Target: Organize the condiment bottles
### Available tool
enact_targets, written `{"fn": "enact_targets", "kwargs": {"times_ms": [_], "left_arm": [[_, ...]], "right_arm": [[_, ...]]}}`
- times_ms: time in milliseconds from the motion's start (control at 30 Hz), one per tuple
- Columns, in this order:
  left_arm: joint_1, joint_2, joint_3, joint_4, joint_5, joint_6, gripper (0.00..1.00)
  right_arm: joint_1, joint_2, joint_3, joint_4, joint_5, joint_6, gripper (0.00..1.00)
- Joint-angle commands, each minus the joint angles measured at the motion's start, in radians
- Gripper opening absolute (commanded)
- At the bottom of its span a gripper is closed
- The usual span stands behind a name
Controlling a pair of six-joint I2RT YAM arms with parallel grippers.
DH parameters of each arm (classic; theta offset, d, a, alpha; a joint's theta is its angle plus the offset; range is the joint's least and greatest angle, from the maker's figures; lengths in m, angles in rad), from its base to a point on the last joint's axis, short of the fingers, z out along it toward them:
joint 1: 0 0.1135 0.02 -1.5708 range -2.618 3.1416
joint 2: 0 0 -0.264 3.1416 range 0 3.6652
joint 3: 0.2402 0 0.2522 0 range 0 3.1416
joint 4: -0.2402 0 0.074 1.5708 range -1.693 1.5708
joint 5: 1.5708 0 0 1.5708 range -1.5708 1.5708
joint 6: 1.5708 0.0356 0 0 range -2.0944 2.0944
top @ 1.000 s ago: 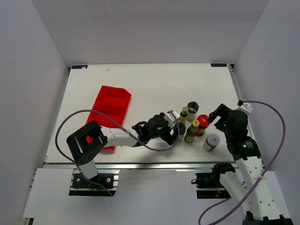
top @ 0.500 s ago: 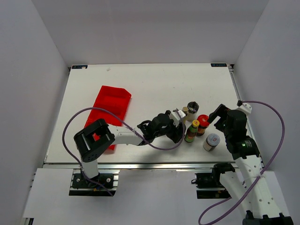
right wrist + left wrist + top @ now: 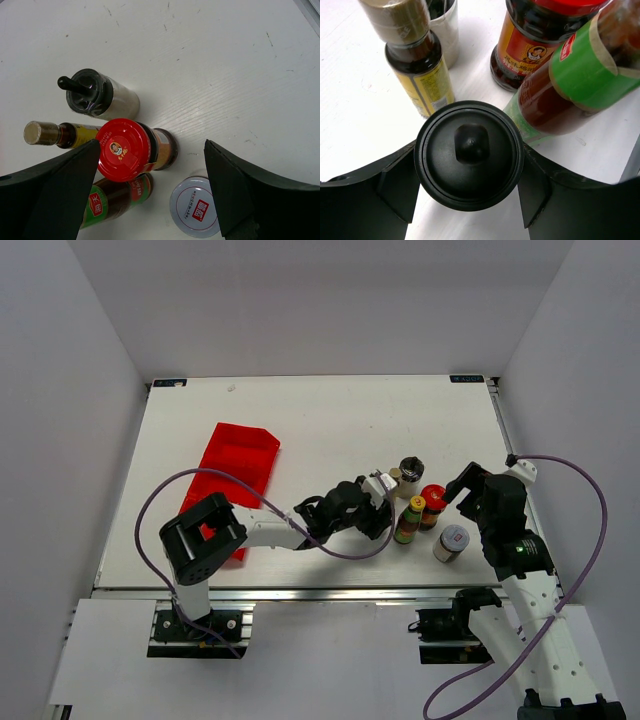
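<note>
Black dome-capped condiment bottle: front right of white table, clamped between left gripper fingers. Adjoining: red-lidded glass jar (dark sauce inside), green-labelled brown-sauce bottle. Right gripper: fingers spread wide above them.

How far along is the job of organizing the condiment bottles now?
Done: nothing visible; no bottle shows in the red tray. In hand: the left tool grips the black-capped bottle by its cap. Left: it and the five other bottles clustered beside it; the right tool hangs open above them.
</note>
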Motion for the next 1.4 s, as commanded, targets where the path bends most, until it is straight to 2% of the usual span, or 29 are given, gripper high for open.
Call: {"fn": "enact_targets", "kwargs": {"times_ms": [0, 200, 300, 400, 500, 533, 667, 700, 733, 833, 1033, 1233, 1367], "left_arm": [[-0.005, -0.109, -0.028, 0.027, -0.034, -0.004, 0.63], [-0.005, -0.309, -0.085, -0.043, -0.130, 0.031, 0.63], [0.001, -0.395, -0.111, -0.074, -0.232, 0.065, 0.63], [0.050, -0.449, -0.123, -0.100, -0.292, 0.062, 0.62], [0.191, -0.487, -0.128, -0.121, -0.232, 0.041, 0.60], [0.268, -0.494, -0.125, -0.137, -0.226, 0.042, 0.60], [0.445, -0.512, -0.065, -0.164, -0.226, 0.068, 0.61], [0.485, -0.515, -0.056, -0.161, -0.151, 0.068, 0.61], [0.551, -0.511, -0.048, -0.151, -0.135, 0.068, 0.61], [0.657, -0.454, 0.010, -0.167, -0.114, 0.068, 0.60], [0.812, -0.330, 0.108, -0.209, -0.042, 0.068, 0.58], [0.892, -0.294, 0.067, -0.156, 0.021, 0.062, 0.58], [0.901, -0.254, 0.062, -0.135, 0.056, 0.053, 0.59]], "right_arm": [[-0.004, -0.003, -0.002, 0.026, 0.007, -0.004, 0.89], [-0.004, -0.004, -0.006, 0.037, -0.010, -0.009, 0.89], [-0.004, -0.003, -0.008, 0.040, -0.016, -0.010, 0.89], [-0.004, -0.004, -0.006, 0.040, -0.030, -0.015, 0.89], [-0.004, -0.009, -0.006, 0.044, -0.036, -0.017, 0.89], [-0.004, -0.010, -0.009, 0.046, -0.044, -0.017, 0.89], [-0.004, -0.012, -0.022, 0.063, -0.059, -0.021, 0.89], [-0.004, -0.010, -0.025, 0.064, -0.058, -0.021, 0.89], [-0.004, -0.007, -0.028, 0.067, -0.052, -0.023, 0.89], [-0.002, 0.000, -0.025, 0.066, -0.044, -0.027, 0.89], [-0.004, -0.003, -0.020, 0.067, -0.024, -0.029, 0.89], [-0.002, -0.007, -0.023, 0.081, -0.007, -0.026, 0.89], [-0.004, 0.003, -0.018, 0.076, -0.003, -0.026, 0.89]]}}
